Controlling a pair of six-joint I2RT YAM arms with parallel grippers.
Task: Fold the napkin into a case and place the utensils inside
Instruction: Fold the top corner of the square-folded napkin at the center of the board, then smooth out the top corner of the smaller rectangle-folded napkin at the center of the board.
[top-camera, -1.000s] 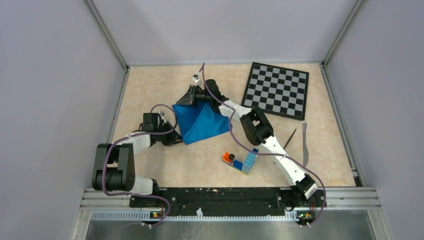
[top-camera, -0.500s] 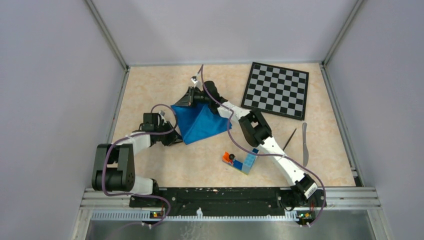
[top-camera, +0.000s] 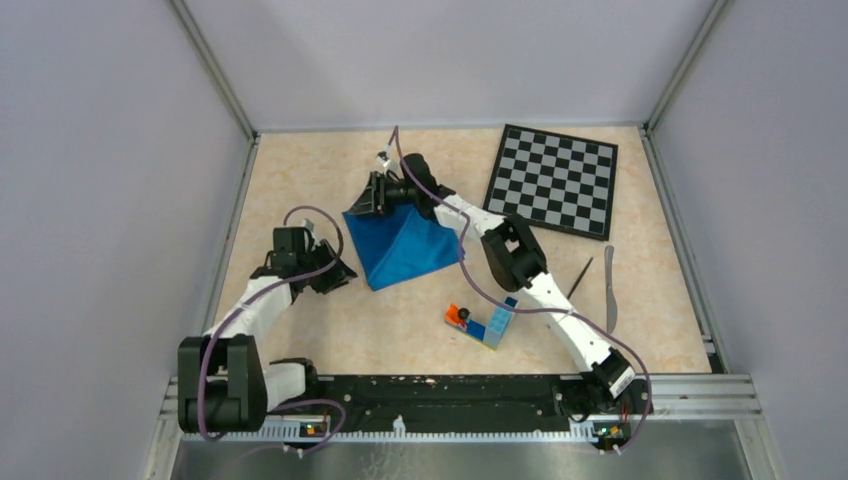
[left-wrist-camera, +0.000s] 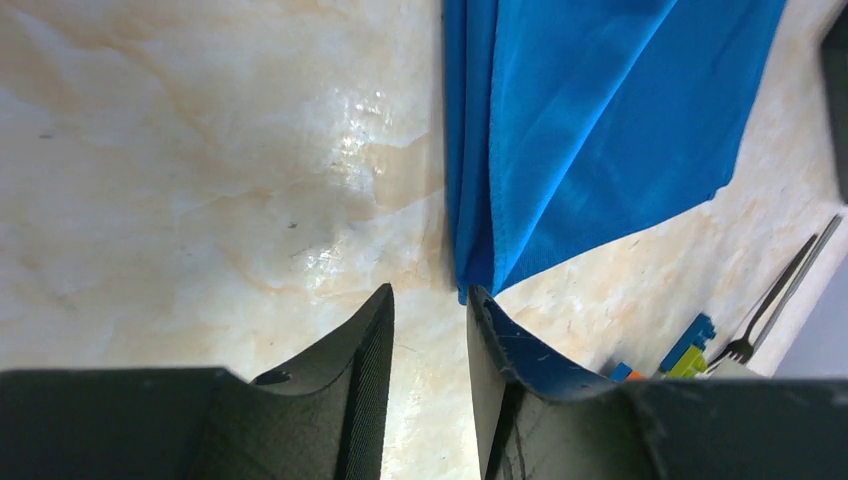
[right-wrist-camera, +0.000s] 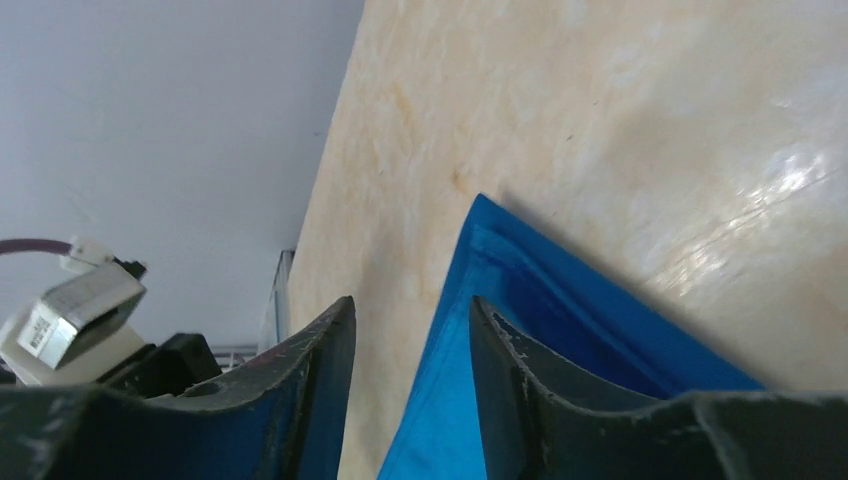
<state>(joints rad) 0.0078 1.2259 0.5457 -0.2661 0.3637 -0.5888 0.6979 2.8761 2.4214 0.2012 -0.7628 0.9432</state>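
Observation:
The blue napkin (top-camera: 402, 245) lies folded in a rough square on the table's left half. My left gripper (top-camera: 338, 280) is just left of its near corner, open, with only bare table between the fingers (left-wrist-camera: 430, 300); the napkin (left-wrist-camera: 600, 120) tip sits just ahead of the right finger. My right gripper (top-camera: 355, 207) is open at the napkin's far left corner, and the cloth (right-wrist-camera: 560, 320) lies loose under and beside its right finger (right-wrist-camera: 500, 340). Fork (top-camera: 580, 278) and knife (top-camera: 609, 290) lie side by side at the right. The fork (left-wrist-camera: 775, 300) also shows in the left wrist view.
A chessboard (top-camera: 555, 180) lies at the back right. A cluster of toy bricks (top-camera: 485, 322) sits under the right forearm, in front of the napkin. Grey walls enclose the table, with a metal rail along the near edge.
Both grippers have opened and let go of the napkin's corners. The left arm has drawn back a little to the left. The napkin stays folded in place.

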